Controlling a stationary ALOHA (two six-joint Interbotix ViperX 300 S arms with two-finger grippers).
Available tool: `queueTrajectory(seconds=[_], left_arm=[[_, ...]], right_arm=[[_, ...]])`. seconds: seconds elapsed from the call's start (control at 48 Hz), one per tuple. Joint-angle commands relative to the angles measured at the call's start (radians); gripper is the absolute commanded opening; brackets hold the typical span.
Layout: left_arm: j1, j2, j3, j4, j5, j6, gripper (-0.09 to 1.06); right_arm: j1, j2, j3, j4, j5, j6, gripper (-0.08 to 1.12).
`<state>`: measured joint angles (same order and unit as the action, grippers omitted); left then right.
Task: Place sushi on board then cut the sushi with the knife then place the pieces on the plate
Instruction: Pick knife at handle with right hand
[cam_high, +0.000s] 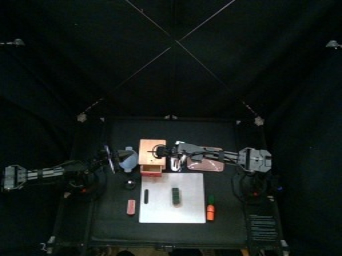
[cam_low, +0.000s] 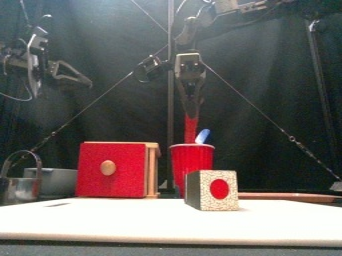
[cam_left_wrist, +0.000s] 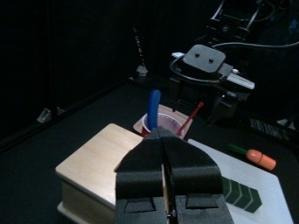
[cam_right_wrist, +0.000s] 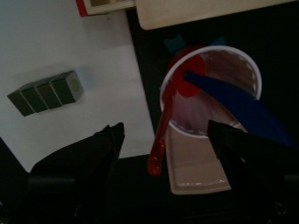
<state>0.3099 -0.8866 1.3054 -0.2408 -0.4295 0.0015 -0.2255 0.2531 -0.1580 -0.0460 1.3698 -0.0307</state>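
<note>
My left arm (cam_high: 40, 176) and right arm (cam_high: 250, 158) are black, with paler grey at the joints. My left gripper (cam_left_wrist: 167, 144) has two broad, matt black jaws, angular and faceted, widening toward their bases. My right gripper (cam_right_wrist: 166, 133) has the same black jaws under a dark cross-plate (cam_left_wrist: 205, 58) that carries two dark round spots.

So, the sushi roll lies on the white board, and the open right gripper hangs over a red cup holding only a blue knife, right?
Not only: the right wrist view shows the red cup holding a blue knife and a red spoon. The sushi roll, white board and open right gripper are as stated.
</note>
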Motion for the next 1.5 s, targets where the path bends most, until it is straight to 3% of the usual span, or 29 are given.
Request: queueTrajectory(seconds=[0.021, 0.625, 1.0, 1.354, 1.5], left_arm=[[0.005, 0.005, -0.006, 0.003, -0.009, 0.002, 0.02], [0.005, 0.003, 0.015, 0.003, -0.009, 0.000, 0.02], [0.006, 0.003, 0.031, 0.002, -0.009, -0.002, 0.02], [0.012, 0.005, 0.041, 0.000, -0.009, 0.000, 0.02], [0.023, 0.003, 0.046, 0.002, -0.009, -0.002, 0.02]], right_arm=[[0.003, 0.005, -0.058, -0.011, 0.048, 0.002, 1.04], [0.011, 0.032, -0.087, -0.046, 0.103, 0.061, 1.03], [0.020, 0.041, -0.089, -0.035, 0.109, 0.072, 0.71], [0.029, 0.066, -0.124, -0.043, 0.117, 0.077, 0.67], [0.031, 0.077, -0.138, -0.043, 0.118, 0.077, 0.60]])
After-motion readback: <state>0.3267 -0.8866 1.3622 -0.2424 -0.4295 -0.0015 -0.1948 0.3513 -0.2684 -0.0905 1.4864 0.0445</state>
